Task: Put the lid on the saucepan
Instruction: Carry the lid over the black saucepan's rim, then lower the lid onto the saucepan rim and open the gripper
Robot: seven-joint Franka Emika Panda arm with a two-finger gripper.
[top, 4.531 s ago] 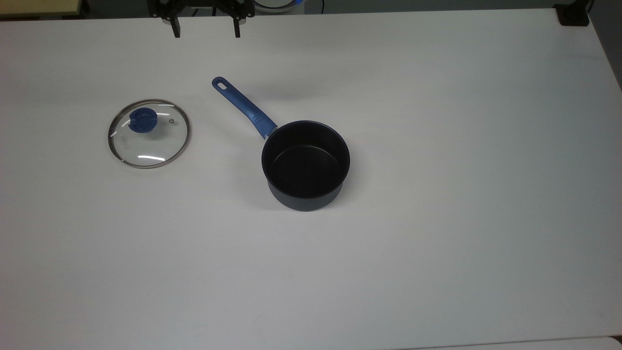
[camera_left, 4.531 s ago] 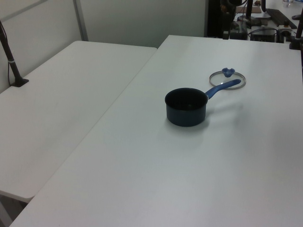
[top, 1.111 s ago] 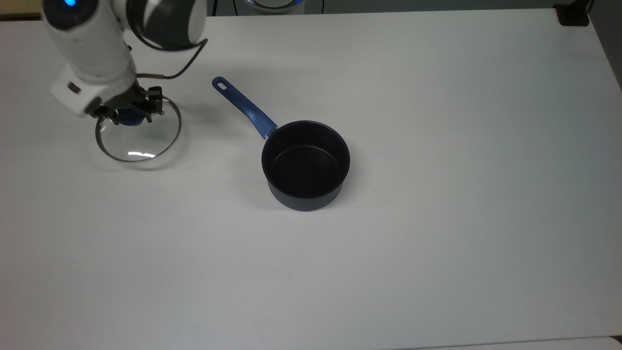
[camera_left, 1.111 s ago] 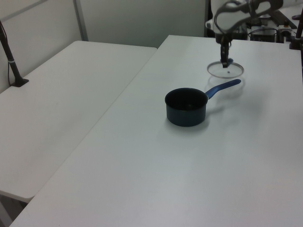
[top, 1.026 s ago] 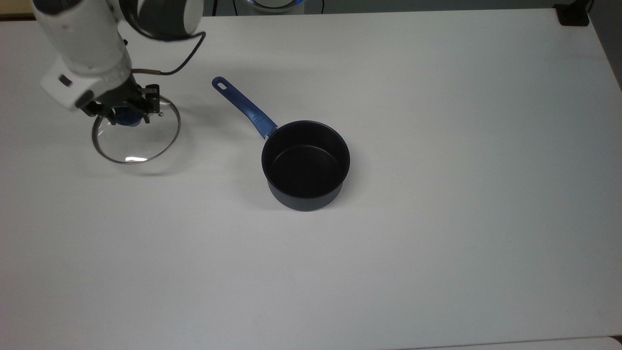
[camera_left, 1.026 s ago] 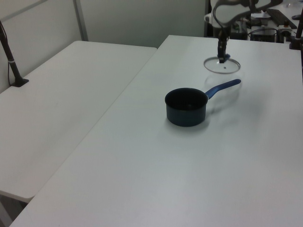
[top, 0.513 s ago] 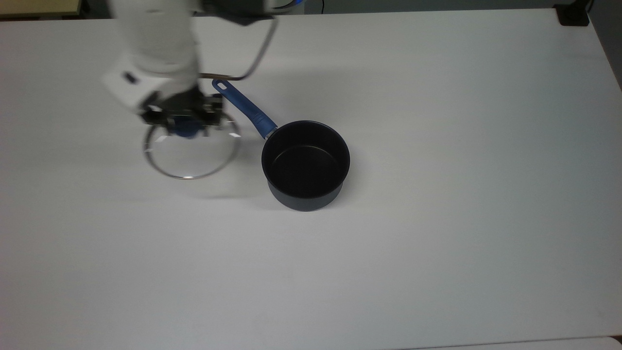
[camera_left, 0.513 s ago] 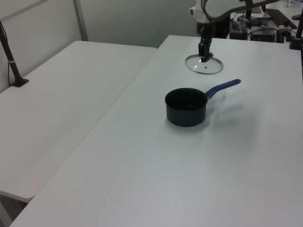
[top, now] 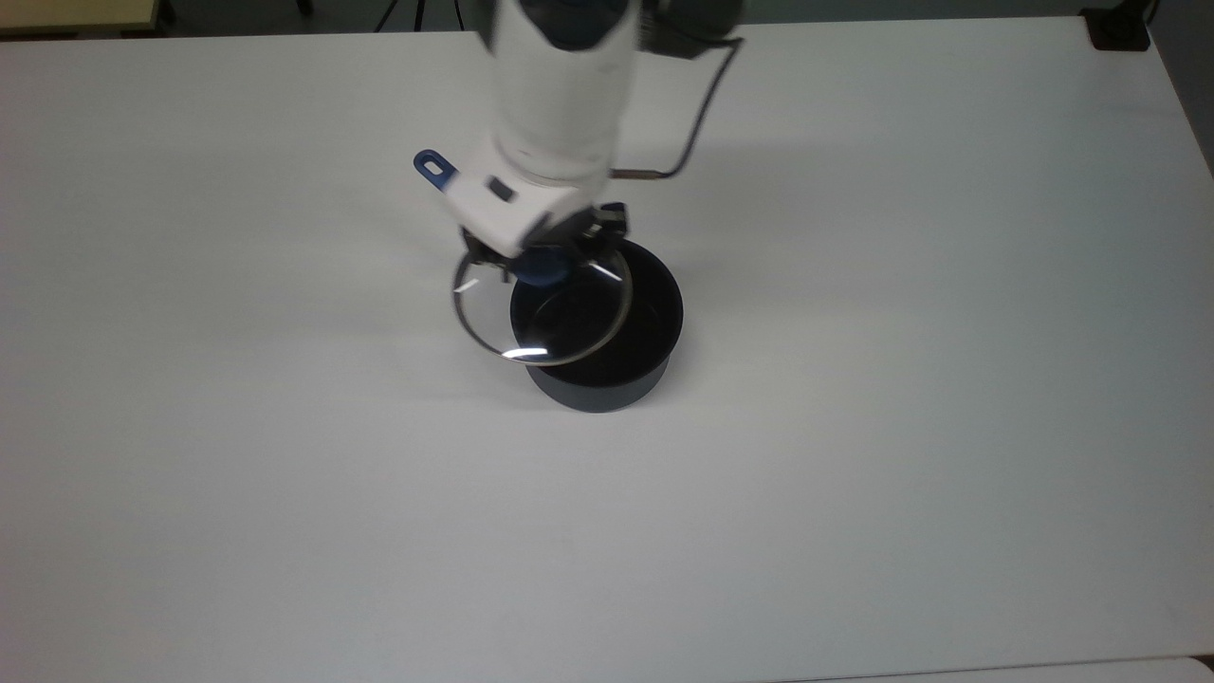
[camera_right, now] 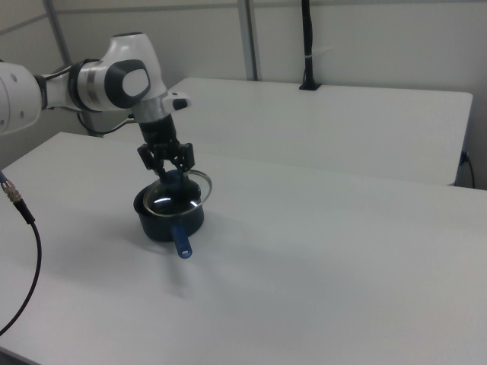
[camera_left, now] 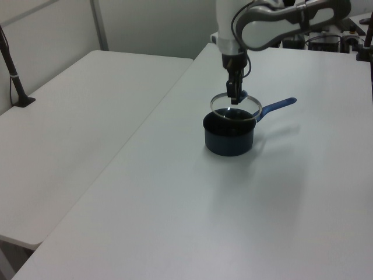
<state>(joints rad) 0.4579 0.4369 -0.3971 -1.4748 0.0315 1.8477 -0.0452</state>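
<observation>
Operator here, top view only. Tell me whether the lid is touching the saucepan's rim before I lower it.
Observer: Not touching, as far as the left view tells. The lid hangs a little above the saucepan, its rim higher than the pot's.
Operator: Report the grip. The arm blocks it for me.
Observer: In the right view the gripper is shut on the lid's blue knob, one finger on each side.
Operator: Now give me the handle.
Observer: The right view shows the blue handle whole, sticking out from the pot toward the camera, with nothing on it.
</observation>
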